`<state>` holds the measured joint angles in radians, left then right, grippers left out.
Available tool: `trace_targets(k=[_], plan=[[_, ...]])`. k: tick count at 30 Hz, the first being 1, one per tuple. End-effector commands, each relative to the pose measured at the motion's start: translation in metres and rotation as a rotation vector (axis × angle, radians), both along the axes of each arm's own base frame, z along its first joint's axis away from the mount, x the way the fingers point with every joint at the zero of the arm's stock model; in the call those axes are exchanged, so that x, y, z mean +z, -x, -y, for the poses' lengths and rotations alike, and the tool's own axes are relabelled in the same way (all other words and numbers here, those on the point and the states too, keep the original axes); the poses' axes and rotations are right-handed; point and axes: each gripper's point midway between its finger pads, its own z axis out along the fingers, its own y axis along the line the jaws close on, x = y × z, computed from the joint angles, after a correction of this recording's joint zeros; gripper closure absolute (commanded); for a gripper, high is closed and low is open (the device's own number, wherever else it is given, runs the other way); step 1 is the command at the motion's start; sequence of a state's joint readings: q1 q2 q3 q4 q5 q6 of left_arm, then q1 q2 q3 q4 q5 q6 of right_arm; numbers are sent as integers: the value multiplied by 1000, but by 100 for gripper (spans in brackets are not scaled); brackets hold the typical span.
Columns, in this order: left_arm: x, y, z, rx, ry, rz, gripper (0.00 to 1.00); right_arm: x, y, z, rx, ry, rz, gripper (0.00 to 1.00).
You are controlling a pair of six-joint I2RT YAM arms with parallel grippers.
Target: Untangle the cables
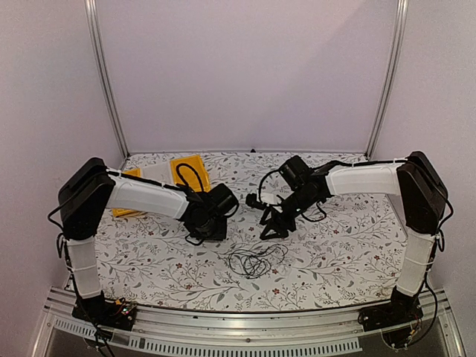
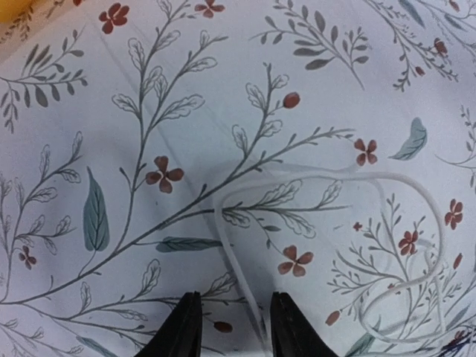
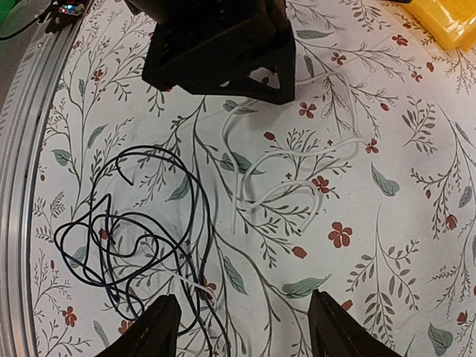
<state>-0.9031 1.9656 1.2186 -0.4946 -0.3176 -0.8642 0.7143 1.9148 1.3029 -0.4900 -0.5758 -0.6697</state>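
Top external view first: the black cables (image 1: 253, 262) sit in a loose tangle on the flowery tablecloth (image 1: 335, 253), toward the front and roughly in the middle between the two arms. Both arms bend inward toward each other. The left gripper (image 2: 236, 297) is down low, just behind and left of the tangle. The right gripper (image 3: 244, 301) hangs just behind and right of it, tilted down at the cloth. Neither one has hold of the black tangle as far as I can see.

Left wrist cam: its two fingers (image 2: 182, 327) are a bit apart, a fairly narrow gap, and a thin white cable (image 2: 327, 178) runs right into that gap. The gap is clearly wider than the cable, so the cable lies between the tips without being pinched. The rest of it loops out over the cloth to the right.

Right wrist cam: the jaws stand wide with nothing gripped. A couple of black strands pass over the cloth below the gap, close to the finger on the left of the view. The tangle itself spreads out on the left, next to the metal rail (image 3: 22, 149) at the table edge. The white cable curls just beside it on the right and runs up under the left gripper. A short white bit also lies in among the black strands.

Yellow tray (image 1: 190, 172) sits at the back left, well apart from the cables.
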Motion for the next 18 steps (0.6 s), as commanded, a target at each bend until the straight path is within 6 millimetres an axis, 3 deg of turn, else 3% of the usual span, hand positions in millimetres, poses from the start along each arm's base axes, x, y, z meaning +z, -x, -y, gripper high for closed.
trace_targets(k=[1, 4, 7, 10, 14, 18], plan=[[-11, 0, 11, 0, 46, -37, 77, 5, -3, -5, 8, -6, 7, 37], [-17, -2, 11, -4, 40, -42, 100, 3, -2, -4, 8, 1, 3, 37], [-6, -8, 15, -30, 52, 7, 100, 5, -3, -5, 6, -4, 7, 37], [36, -23, 19, -77, 69, 134, 100, 11, -5, -8, -4, -27, 4, 37], [107, -28, 35, -189, 154, 349, 100, 24, -6, -14, -24, -67, -14, 34], [153, -25, 34, -208, 253, 482, 100, 49, -8, -22, -48, -143, -45, 29]])
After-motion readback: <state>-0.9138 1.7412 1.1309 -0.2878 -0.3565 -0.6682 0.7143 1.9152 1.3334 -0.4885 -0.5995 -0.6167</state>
